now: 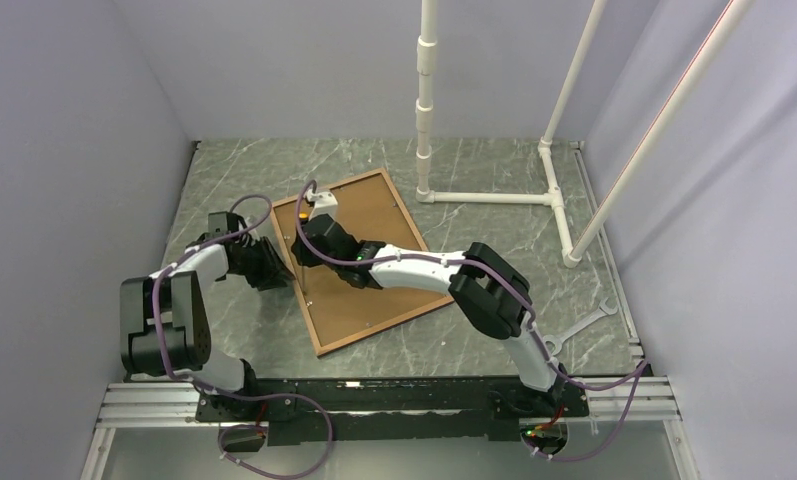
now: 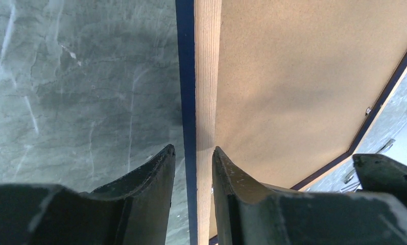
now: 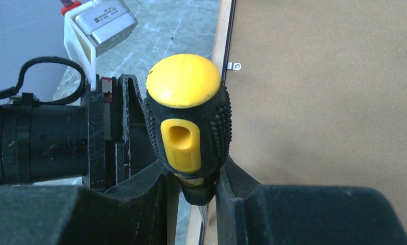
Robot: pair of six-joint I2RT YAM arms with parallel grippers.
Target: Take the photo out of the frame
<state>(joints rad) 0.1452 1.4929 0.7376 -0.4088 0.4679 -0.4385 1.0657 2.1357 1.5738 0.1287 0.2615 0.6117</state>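
Frame (image 2: 186, 76) face-down mid-picture, photo (image 1: 374, 215) not yet out. Your right gripper (image 3: 193, 194) clamps a screwdriver (image 3: 186, 117) at its left edge; left gripper (image 2: 193, 158) straddles that edge, grip unclear. Prying and lifting remain.

Navy frame (image 2: 185, 76), brown hardboard photo back (image 2: 293, 76), yellow-and-black screwdriver handle (image 3: 188, 117), grey white-veined table (image 2: 78, 92)
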